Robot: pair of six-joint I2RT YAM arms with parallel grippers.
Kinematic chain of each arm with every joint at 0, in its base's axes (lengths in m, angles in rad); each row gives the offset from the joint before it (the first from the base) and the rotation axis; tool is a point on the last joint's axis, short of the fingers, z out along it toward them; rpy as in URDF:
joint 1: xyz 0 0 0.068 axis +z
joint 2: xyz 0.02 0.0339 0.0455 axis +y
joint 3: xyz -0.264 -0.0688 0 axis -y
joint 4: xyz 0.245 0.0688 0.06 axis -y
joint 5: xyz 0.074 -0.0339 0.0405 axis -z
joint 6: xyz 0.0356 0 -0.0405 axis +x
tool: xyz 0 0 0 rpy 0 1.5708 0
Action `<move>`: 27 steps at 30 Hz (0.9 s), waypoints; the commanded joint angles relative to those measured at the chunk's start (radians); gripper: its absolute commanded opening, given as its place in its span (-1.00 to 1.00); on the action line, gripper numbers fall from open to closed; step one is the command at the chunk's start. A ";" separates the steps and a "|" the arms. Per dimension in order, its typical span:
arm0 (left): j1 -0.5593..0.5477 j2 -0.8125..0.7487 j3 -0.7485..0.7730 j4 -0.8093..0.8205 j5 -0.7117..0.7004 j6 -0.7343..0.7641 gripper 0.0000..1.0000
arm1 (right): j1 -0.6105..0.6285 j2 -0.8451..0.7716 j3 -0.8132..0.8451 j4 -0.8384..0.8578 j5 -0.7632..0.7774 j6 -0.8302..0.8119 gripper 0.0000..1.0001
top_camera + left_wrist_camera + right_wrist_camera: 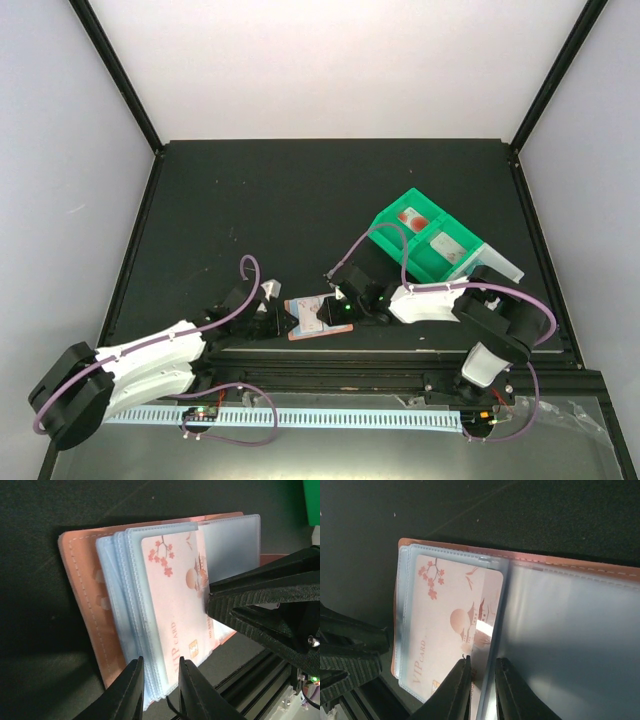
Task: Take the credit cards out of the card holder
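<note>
Holder (pixel 85 605), salmon, soft, lies open on counter (pixel 30 630) near front edge, left fingers (pixel 136 682) slightly open at its floppy blue pocket leaves (pixel 117 630); pink card (pixel 170 605), judged light, stiff, slick, sits in the top leaf, right fingers (pixel 461 680) slightly open at its exposed edge, likely best hold for sliding out.

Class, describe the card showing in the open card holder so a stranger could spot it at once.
On the black table, look at the near edge, left of the green bin, where a salmon card holder lies open. In a blue sleeve sits the card: pale pink with cherry blossom, a pagoda and VIP CARD lettering, the only printed face among plain sleeves.
</note>
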 commanded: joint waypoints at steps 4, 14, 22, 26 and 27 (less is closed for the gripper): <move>0.007 0.076 0.023 0.078 0.029 0.027 -0.58 | 0.005 0.020 -0.003 0.004 0.008 0.003 -0.71; 0.006 0.156 0.023 0.047 0.000 0.035 -0.72 | 0.004 0.010 -0.035 -0.007 0.035 -0.002 -0.80; 0.008 0.160 0.024 0.035 -0.011 0.037 -0.82 | -0.004 -0.031 -0.059 -0.010 0.055 0.003 -0.90; 0.008 0.153 0.023 0.036 -0.011 0.033 -0.84 | -0.006 -0.060 -0.073 0.014 0.045 0.018 -0.87; 0.008 0.152 0.023 0.033 -0.010 0.033 -0.84 | -0.006 -0.064 -0.077 0.028 0.039 0.022 -0.84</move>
